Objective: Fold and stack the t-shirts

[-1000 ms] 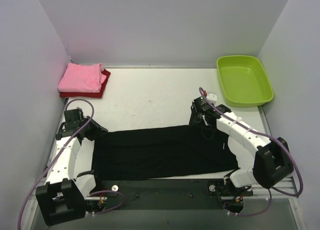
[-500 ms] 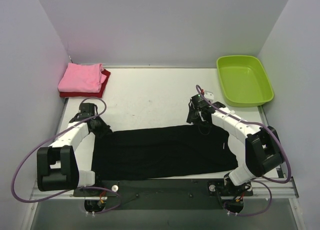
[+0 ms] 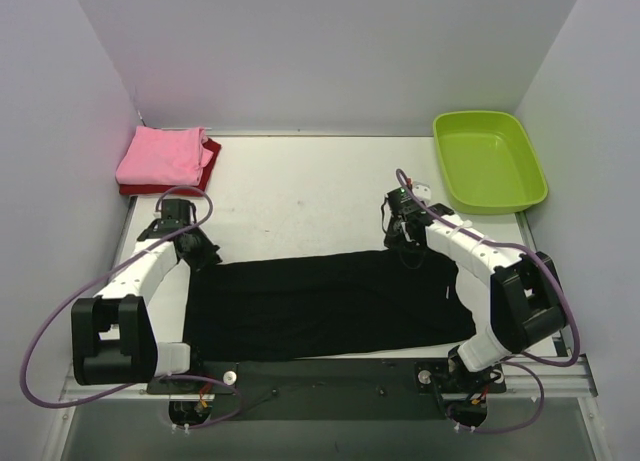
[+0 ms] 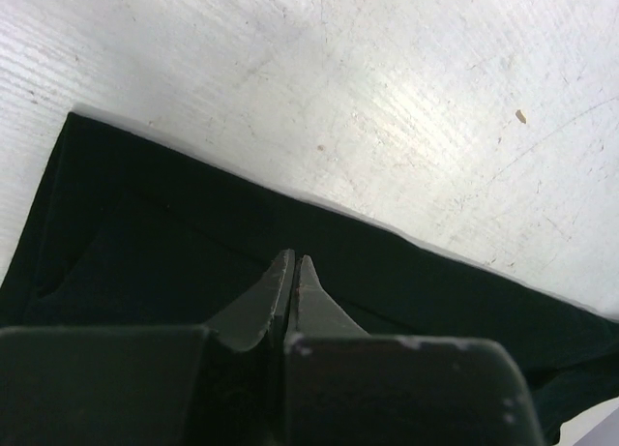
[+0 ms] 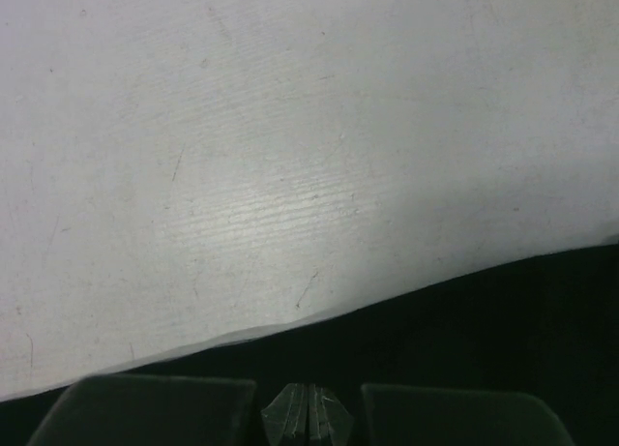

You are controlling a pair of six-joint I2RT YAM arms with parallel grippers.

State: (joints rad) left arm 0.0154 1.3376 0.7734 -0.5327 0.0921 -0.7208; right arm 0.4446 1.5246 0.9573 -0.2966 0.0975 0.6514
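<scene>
Both jaws rest shut at black shirt [image 3: 330,306] edge.

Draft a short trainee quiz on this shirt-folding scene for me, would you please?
1. True or false: the folded pink cloth t-shirt lies on top of the dark red cloth t-shirt.
2. Where does the lime-green plastic tub stand? A) far right corner B) far left corner C) between the arms' bases
3. Fill in: at the far edge of the large black cloth t-shirt, the fingers of the left gripper and the right gripper are both ____.
Key: 1 true; 2 A; 3 shut.
</scene>
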